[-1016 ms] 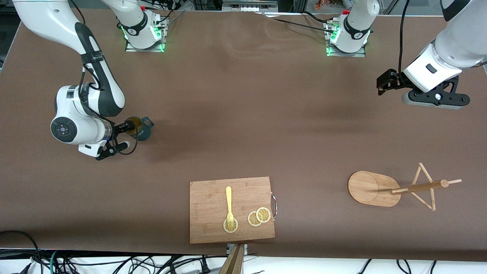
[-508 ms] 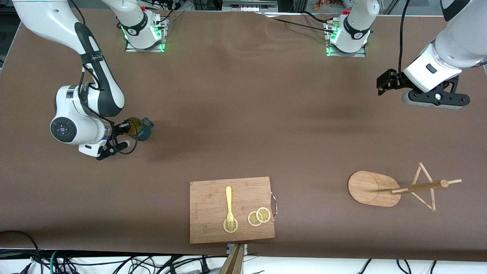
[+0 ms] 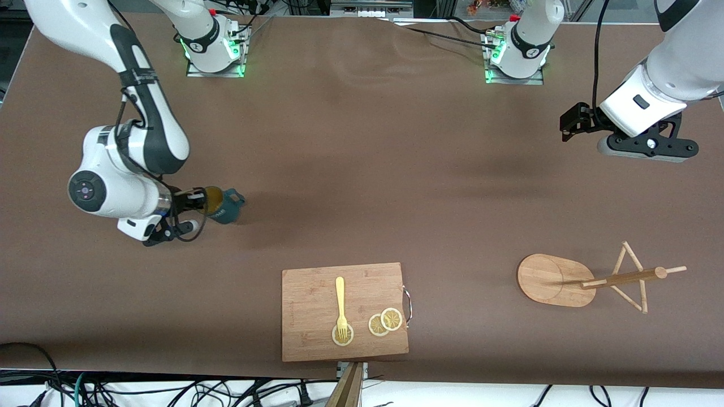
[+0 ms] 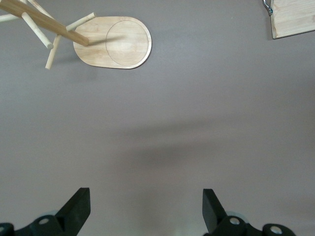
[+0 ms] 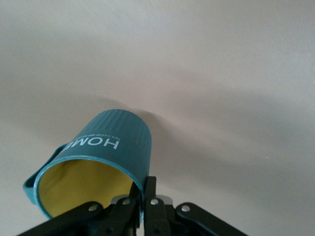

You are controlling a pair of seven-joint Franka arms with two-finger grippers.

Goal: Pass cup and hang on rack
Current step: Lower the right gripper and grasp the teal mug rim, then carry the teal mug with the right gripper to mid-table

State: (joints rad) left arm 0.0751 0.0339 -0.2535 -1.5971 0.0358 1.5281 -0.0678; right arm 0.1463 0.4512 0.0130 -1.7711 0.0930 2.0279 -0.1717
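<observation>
Front view first: right gripper (image 3: 199, 207) has jaws clamped on rim of cup (image 3: 226, 207), which you see tipped over surface (image 3: 362, 169) at right arm's end. Left gripper (image 3: 571, 125) waits above its own end, jaws spread, holding nothing. Rack (image 3: 588, 280) stands near that end, alongside cutting board (image 3: 317, 305).

Left wrist view: you see wide jaws, rack (image 4: 110, 49) on surface.

Right wrist view: jaws pinch cup (image 5: 108, 152) wall, yellow inside showing.

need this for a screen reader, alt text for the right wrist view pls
The right gripper is shut on the rim of a teal cup with a yellow inside and the word HOME on its side, held tilted over the plain tabletop.
</observation>
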